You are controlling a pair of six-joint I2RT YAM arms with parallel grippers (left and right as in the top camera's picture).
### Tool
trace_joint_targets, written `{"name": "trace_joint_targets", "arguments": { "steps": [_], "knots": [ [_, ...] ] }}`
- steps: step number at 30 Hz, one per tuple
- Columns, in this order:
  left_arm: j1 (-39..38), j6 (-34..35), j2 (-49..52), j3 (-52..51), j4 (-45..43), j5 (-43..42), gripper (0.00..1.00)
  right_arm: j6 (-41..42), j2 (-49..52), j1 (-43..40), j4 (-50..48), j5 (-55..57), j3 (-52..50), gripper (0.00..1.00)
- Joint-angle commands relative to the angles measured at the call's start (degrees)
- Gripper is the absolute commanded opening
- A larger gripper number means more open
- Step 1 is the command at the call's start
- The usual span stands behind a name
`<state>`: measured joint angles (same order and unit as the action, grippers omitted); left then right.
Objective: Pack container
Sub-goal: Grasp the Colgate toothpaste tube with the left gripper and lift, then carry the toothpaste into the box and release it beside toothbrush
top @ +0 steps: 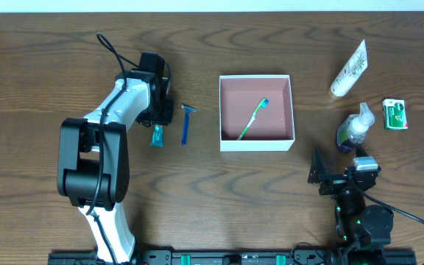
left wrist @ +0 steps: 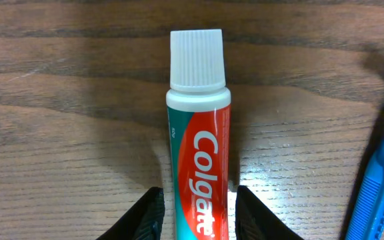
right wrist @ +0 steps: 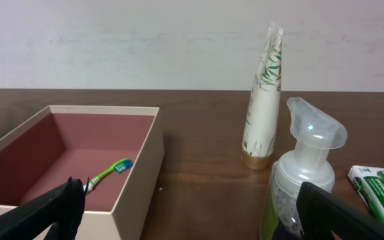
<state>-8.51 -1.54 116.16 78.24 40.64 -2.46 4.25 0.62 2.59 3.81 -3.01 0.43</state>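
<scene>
The right gripper [right wrist: 191, 192] is held wide open well above the worktop [top: 271, 206], just behind the foam pump bottle [top: 355, 129]. Farther out, the left gripper [left wrist: 199, 195] is part open around the toothpaste tube [left wrist: 199, 153], beside a blue razor [top: 187, 124]. The container [top: 257, 144] is set mid-worktop, with a green toothbrush [top: 252, 120] lying inside.

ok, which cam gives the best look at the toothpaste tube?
Left wrist: the toothpaste tube fills the frame, white cap and label readable, lying on the table between the fingers of the left gripper. Overhead shows only a small teal sliver beside the blue razor. Right wrist does not show it.
</scene>
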Motion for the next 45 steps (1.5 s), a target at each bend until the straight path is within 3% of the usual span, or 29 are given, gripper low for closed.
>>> {"name": "trace_joint_targets", "arguments": {
  "steps": [1, 13, 19, 29, 33, 38, 45],
  "knots": [
    [0.1, -0.4, 0.8, -0.4, 0.2, -0.1, 0.36, -0.7, -0.2, 0.0, 0.2, 0.2, -0.1, 0.99],
    [0.1, -0.4, 1.5, -1.1, 0.0, -0.1, 0.35, -0.7, -0.2, 0.0, 0.2, 0.2, -0.1, 0.99],
    [0.1, -0.4, 1.5, -1.1, 0.0, -0.1, 0.20, -0.7, -0.2, 0.0, 0.2, 0.2, -0.1, 0.99],
    [0.1, -0.3, 0.1, 2.1, 2.6, -0.2, 0.20, -0.7, -0.2, 0.0, 0.2, 0.2, -0.1, 0.99],
    [0.0, -0.3, -3.0, 5.4, 5.6, -2.3, 0.13, -0.7, -0.2, 0.0, 0.2, 0.2, -0.1, 0.99],
    [-0.9, 0.1, -11.1, 6.2, 5.4, -8.5, 0.13, -0.7, -0.2, 0.0, 0.2, 0.2, -0.1, 0.99],
    [-8.8, 4.4, -24.1, 6.2, 5.0, -9.1, 0.13, -0.7, -0.2, 0.0, 0.2, 0.2, -0.1, 0.99]
  ]
}}
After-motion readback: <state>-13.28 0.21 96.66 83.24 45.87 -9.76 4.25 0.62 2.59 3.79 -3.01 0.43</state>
